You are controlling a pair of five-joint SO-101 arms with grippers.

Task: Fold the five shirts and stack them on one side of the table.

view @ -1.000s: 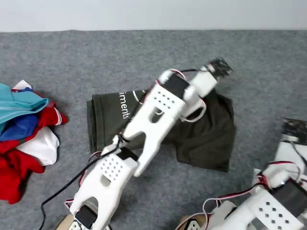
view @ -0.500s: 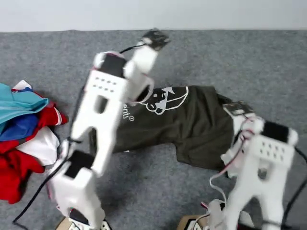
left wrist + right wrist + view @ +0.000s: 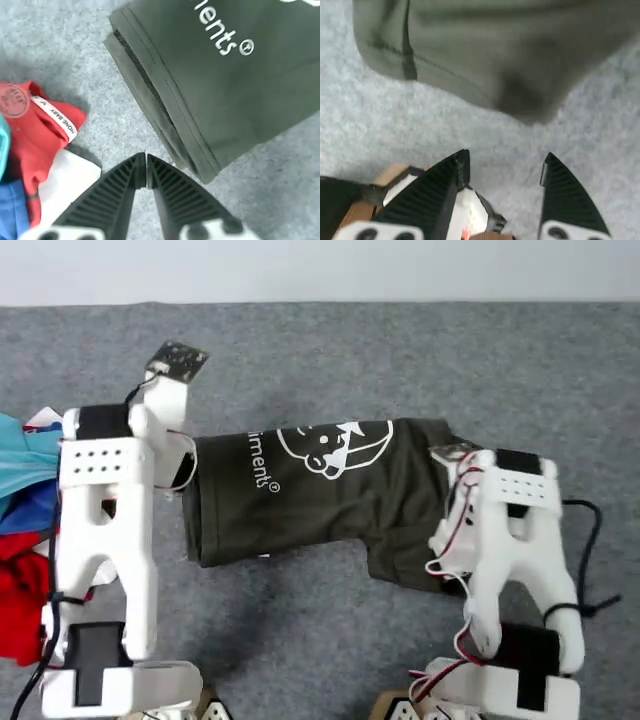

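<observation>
A dark olive shirt (image 3: 330, 495) with a white print lies folded into a wide band mid-table. My left arm (image 3: 105, 490) stands at the shirt's left end. My left gripper (image 3: 146, 167) is shut and empty, hovering over grey table just off the shirt's (image 3: 225, 80) hemmed edge. My right arm (image 3: 510, 515) stands over the shirt's right end. My right gripper (image 3: 504, 161) is open above bare table, just off a loose edge of the shirt (image 3: 510, 55), with nothing between its fingers.
A heap of unfolded shirts, teal (image 3: 25, 455), blue (image 3: 25, 505), red (image 3: 20, 590) and white (image 3: 85, 560), lies at the table's left edge, partly under my left arm. A red collar (image 3: 45, 115) lies close to my left gripper. Grey table (image 3: 400, 360) stretches behind the olive shirt.
My left arm swung from the shirt's right side across to its left end, uncovering the shirt with its print up. My right arm came in from the lower right corner to the shirt's right end.
</observation>
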